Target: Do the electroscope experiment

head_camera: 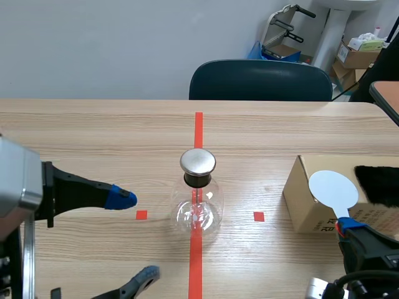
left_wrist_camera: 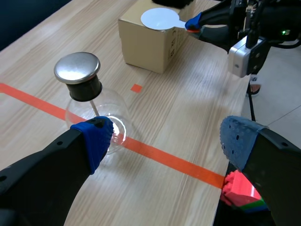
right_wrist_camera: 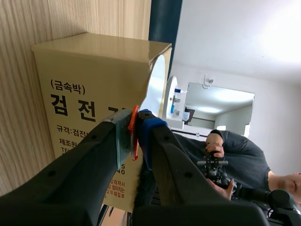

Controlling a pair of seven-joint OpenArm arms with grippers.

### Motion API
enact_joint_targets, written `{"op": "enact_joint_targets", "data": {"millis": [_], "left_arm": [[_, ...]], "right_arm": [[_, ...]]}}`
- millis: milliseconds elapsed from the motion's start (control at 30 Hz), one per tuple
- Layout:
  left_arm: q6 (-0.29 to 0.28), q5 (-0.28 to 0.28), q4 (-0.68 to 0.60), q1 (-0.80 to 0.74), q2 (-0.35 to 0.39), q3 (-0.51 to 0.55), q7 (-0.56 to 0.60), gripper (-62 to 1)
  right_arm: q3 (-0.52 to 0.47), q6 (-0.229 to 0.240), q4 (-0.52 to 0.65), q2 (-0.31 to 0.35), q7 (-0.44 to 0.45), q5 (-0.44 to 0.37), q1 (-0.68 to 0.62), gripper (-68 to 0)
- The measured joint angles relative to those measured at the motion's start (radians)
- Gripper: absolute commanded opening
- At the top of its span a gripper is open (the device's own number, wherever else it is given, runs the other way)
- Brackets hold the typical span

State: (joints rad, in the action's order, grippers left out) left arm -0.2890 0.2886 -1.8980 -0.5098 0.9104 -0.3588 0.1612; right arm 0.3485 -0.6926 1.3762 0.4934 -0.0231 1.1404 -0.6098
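Two-armed set-up on the pale wooden table (head_camera: pixel 93 137). The electroscope, a clear round glass flask (head_camera: pixel 197 212) closed by a black stopper and a flat round metal cap (head_camera: pixel 197 161), stood upright on the orange-red tape line at the middle of the table. My left hand (head_camera: pixel 134 235) hung above the table beside the flask on its left, released, its blue-padded fingers (left_wrist_camera: pixel 96 136) spread wide and touching nothing; from its wrist, the flask stood just ahead of one fingertip. My right hand (right_wrist_camera: pixel 135 129) was clenched on the thin orange-red handle of a white round flat disc (head_camera: pixel 333 189), and the disc rose in front of the near face of a brown cardboard box (head_camera: pixel 305 208) printed with black lettering. The box stood on the table, well apart from the flask on its right. A black furry piece (head_camera: pixel 377 184) lay on top of the box. A dark blue chair (head_camera: pixel 260 80) stood behind the table's far edge.
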Motion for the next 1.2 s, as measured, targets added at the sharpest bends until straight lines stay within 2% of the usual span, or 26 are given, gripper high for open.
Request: {"op": "enact_joint_targets", "data": {"millis": [133,233,300,333,433,533,600,767,800,867,933,1033,1200], "left_arm": [[0.008,-0.013,0.037,0.033,-0.045,0.0,-0.031,-11.9],[0.008,-0.013,0.085,0.059,-0.064,0.0,-0.039,-11.9],[0.008,-0.013,0.119,0.077,-0.077,0.0,-0.039,-12.0],[0.008,-0.013,0.137,0.088,-0.084,0.0,-0.04,-13.7],[0.008,-0.013,0.196,0.125,-0.113,0.0,-0.041,-25.2],[0.007,-0.038,0.266,0.164,-0.142,0.0,-0.041,-33.3],[0.005,-0.069,0.313,0.191,-0.16,-0.001,-0.042,-34.2],[0.007,-0.073,0.423,0.255,-0.212,-0.019,-0.041,-34.8],[0.008,-0.073,0.446,0.267,-0.224,-0.023,-0.042,-37.0],[0.007,-0.08,0.49,0.29,-0.251,-0.029,-0.041,-44.1],[0.008,-0.108,0.534,0.313,-0.275,-0.038,-0.042,-47.9],[0.008,-0.14,0.592,0.344,-0.294,-0.058,-0.036,-47.9],[0.008,-0.143,0.66,0.376,-0.308,-0.076,0.0,-47.9]], "right_arm": [[0.0,-0.003,0.0,0.0,-0.001,0.0,0.0,-66.5],[0.0,-0.035,0.0,0.0,-0.003,-0.003,0.0,-66.4],[0.0,-0.033,0.003,0.0,-0.024,-0.003,0.0,-66.4],[0.0,-0.033,0.01,0.0,-0.038,-0.003,0.0,-66.4],[-0.009,-0.032,0.058,0.0,-0.061,-0.003,-0.001,-66.4],[-0.026,-0.032,0.134,0.0,-0.079,-0.003,0.001,-66.4],[-0.027,-0.032,0.181,0.0,-0.093,-0.003,0.012,-66.4],[-0.021,-0.033,0.228,-0.003,-0.115,0.073,0.065,-66.4],[-0.016,-0.032,0.228,-0.005,-0.126,0.077,0.079,-66.4],[0.009,-0.032,0.227,-0.006,-0.147,0.096,0.105,-66.4],[0.05,-0.032,0.227,-0.013,-0.18,0.125,0.134,-66.4],[0.12,-0.032,0.225,-0.027,-0.238,0.165,0.173,-66.4],[0.225,-0.025,0.22,-0.029,-0.335,0.23,0.216,-66.4]]}}
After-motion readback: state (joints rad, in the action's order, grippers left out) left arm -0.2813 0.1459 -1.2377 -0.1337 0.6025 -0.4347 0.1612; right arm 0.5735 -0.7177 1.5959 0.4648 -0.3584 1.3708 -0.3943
